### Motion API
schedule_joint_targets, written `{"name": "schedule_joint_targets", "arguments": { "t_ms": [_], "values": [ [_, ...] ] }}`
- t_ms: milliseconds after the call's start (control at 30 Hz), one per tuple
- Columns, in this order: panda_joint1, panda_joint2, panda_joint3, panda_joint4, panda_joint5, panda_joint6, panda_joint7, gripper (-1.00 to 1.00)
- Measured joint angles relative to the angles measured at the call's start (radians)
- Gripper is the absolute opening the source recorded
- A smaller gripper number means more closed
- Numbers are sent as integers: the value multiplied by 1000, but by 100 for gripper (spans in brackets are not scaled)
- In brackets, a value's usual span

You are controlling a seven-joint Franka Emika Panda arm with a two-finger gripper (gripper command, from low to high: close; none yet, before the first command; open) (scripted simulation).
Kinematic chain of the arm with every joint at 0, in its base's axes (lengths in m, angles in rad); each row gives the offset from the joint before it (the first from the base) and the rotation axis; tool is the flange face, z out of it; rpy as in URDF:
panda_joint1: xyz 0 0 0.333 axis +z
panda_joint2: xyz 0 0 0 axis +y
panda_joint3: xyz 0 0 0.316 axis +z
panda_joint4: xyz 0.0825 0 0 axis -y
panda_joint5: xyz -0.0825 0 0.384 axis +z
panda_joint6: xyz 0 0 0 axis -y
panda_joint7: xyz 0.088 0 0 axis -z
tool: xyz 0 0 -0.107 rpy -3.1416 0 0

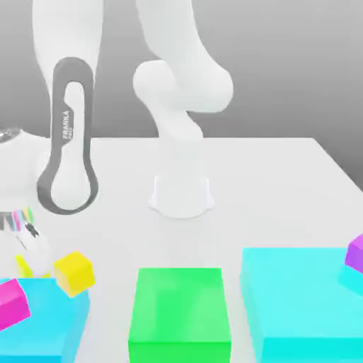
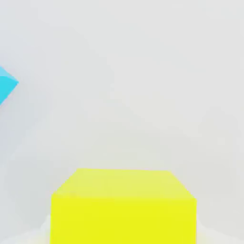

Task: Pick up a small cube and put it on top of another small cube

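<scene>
The tool (image 1: 32,244) sits low at the exterior view's left, half lost against the pale desk (image 1: 283,184), so its fingers are hard to pick out there. It is open about a cube's width, and the hand view shows a yellow cube (image 2: 124,209) right up against the camera, its lower part cut off by the frame. Whether the tool really has the cube pinched I cannot tell.

In the exterior view the yellow cube (image 1: 74,273) sits tilted at the far edge of a large cyan block (image 1: 60,319) on the left, just beside the tool. A magenta cube (image 1: 13,303), also tilted, lies on that same block and is clipped by the frame's left edge. A purple cube (image 1: 356,253) is cut off at the right edge, resting on a second, bigger cyan block (image 1: 298,305). Between the two cyan blocks stands a green block (image 1: 179,315), its front face running out of the picture.

The robot arm (image 1: 181,92) rises out of frame at the top, and its grey-banded link (image 1: 69,135) hangs down on the left.

The desk is plain white and matte; behind it the room is a bare grey backdrop. A sliver of cyan (image 2: 7,86) shows in the hand view.
</scene>
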Motion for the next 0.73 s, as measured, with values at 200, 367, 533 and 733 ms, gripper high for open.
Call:
{"name": "schedule_joint_targets", "arguments": {
  "t_ms": [200, 367, 533, 733],
  "values": [
    [80, -158, -82, 16, -185, -165, 178, -100],
    [161, -180, -52, 190, -237, -358, 343, -100],
    [229, -170, -20, 340, -274, -493, 482, -100],
    [224, -84, -4, 334, -234, -407, 465, 100]
  ]
}}
